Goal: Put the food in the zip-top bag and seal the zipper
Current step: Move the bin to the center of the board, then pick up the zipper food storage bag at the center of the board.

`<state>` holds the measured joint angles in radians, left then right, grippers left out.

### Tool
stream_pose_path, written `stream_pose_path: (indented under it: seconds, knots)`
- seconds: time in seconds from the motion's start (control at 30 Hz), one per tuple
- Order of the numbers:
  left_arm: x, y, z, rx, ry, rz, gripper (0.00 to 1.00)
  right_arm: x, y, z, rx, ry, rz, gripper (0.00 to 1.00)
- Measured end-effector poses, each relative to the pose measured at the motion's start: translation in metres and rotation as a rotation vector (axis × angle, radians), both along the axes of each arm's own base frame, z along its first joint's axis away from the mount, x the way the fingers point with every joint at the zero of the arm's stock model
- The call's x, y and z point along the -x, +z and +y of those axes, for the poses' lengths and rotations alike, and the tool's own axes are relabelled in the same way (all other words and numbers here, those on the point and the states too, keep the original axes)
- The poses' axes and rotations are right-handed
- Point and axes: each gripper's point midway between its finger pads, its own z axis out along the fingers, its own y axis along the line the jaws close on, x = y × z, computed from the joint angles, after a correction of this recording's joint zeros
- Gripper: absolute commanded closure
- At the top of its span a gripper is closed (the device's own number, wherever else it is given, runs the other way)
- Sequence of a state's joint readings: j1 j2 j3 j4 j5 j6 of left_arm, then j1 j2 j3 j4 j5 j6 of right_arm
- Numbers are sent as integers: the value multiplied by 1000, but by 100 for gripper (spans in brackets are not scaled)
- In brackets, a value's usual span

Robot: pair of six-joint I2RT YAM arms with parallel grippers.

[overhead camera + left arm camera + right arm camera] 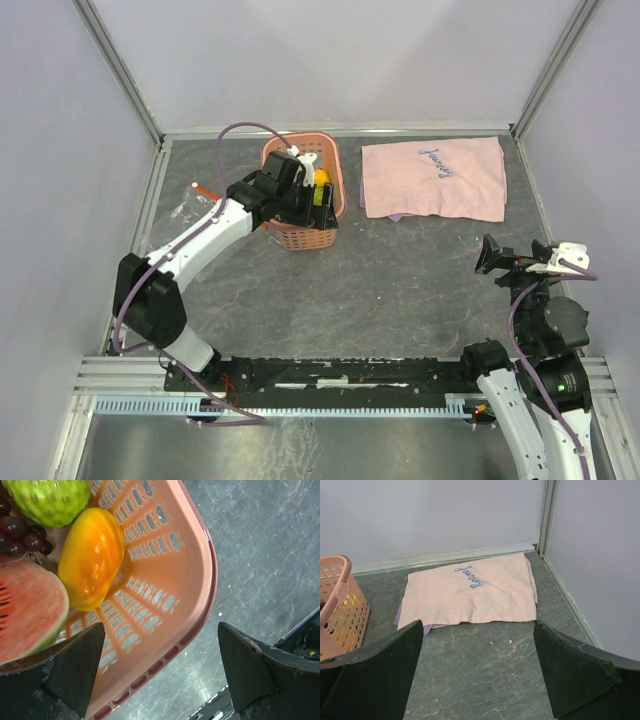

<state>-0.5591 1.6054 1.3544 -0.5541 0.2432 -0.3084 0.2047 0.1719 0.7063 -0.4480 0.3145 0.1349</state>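
Nearest the arms' bases, the right gripper (478,626) hangs over the grey table (400,280), fingers spread wide and grasping nothing. Farther in on the left, the clear zip-top bag (178,213) lies flat beside the left arm, its red-orange zipper (206,190) at the far end; no fruit can be seen in it. Just right of the bag, the left gripper (161,627) is poised above the pink perforated basket (150,555), fingers released, one over the inside and one over the table outside. In the basket sit a yellow mango (92,555), a watermelon slice (25,610), dark grapes (22,535) and a bumpy green fruit (52,500). At the far right lies a pink cloth (435,180) with blue script.
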Motion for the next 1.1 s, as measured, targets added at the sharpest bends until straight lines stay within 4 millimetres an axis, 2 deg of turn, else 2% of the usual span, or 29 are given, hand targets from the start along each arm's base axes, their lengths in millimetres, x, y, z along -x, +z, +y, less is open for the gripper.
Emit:
stream_pose_path:
  seconds: [0.17, 0.3, 0.4, 0.53, 0.67, 0.8, 0.9, 1.1]
  knots:
    - [15, 5, 11, -4, 8, -15, 0, 0, 0, 0, 0, 0, 0, 1]
    - [17, 9, 23, -33, 45, -39, 0, 0, 0, 0, -1, 0, 0, 1]
    - [14, 20, 31, -44, 89, -81, 0, 0, 0, 0, -2, 0, -2, 1]
    - [9, 48, 51, -40, 208, -162, 1, 2, 1, 0, -4, 0, -11, 1]
    - [-5, 67, 86, -32, 393, -204, 0, 6, 4, -1, -8, 1, -27, 1]
    - [-31, 70, 152, -41, 669, -200, 1, 9, 6, 0, -12, 9, -46, 1]
    - [-36, 64, 194, -97, 849, -193, 1, 11, 8, 1, -14, 16, -53, 1]
    - [-39, 43, 228, -230, 1011, -164, 0, 10, 5, 3, -15, 25, -48, 1]
